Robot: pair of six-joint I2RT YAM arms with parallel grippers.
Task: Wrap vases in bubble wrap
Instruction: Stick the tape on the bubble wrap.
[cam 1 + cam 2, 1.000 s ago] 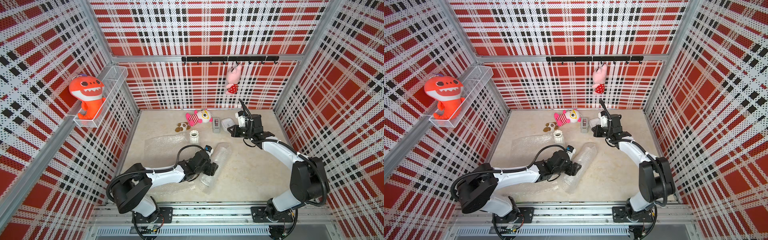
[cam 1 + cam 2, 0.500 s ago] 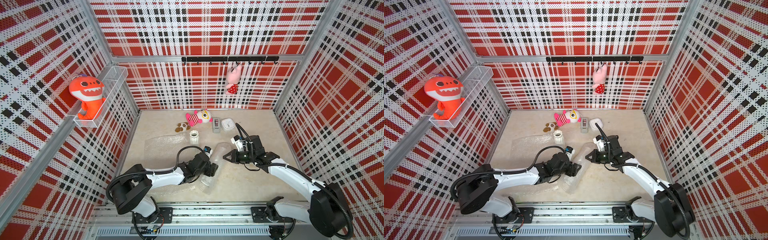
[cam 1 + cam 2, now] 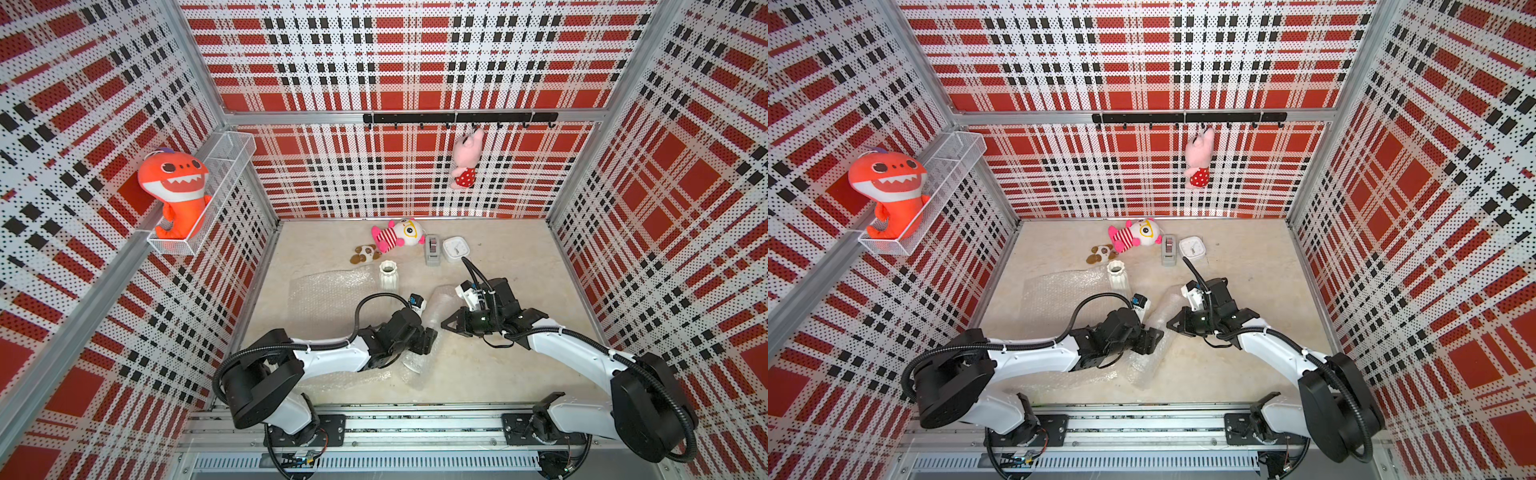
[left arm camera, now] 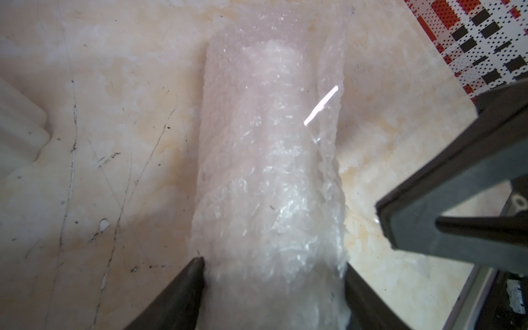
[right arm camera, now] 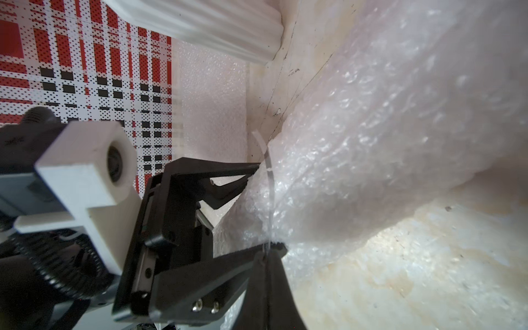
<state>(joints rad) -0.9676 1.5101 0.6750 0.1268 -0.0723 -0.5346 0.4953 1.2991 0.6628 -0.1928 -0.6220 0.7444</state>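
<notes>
A roll of bubble wrap [image 3: 437,305] [image 3: 1160,313] lies on the table. A pale shape shows through it in the left wrist view [image 4: 271,137]; I cannot tell if it is a vase. My left gripper [image 3: 428,340] [image 4: 273,265] is part open around the roll, one finger on each side. My right gripper [image 3: 445,324] [image 5: 267,254] is shut on a thin strip of clear tape [image 5: 268,177] that lies over the roll next to the left gripper's fingers [image 5: 245,168]. The slim ribbed vase [image 3: 388,276] [image 3: 1118,276] stands bare and upright on a corner of a flat bubble wrap sheet [image 3: 328,291].
A grey tape dispenser [image 3: 432,249] and a white square clock [image 3: 456,248] stand behind the arms. A pink striped plush [image 3: 397,235] and a small brown plush [image 3: 365,254] lie near the back wall. A pink toy [image 3: 465,160] hangs from the hook rail.
My right arm has swung from the tape dispenser at the back down to the roll, its shut tip now just beside the wrap. The left arm and the roll have stayed put.
</notes>
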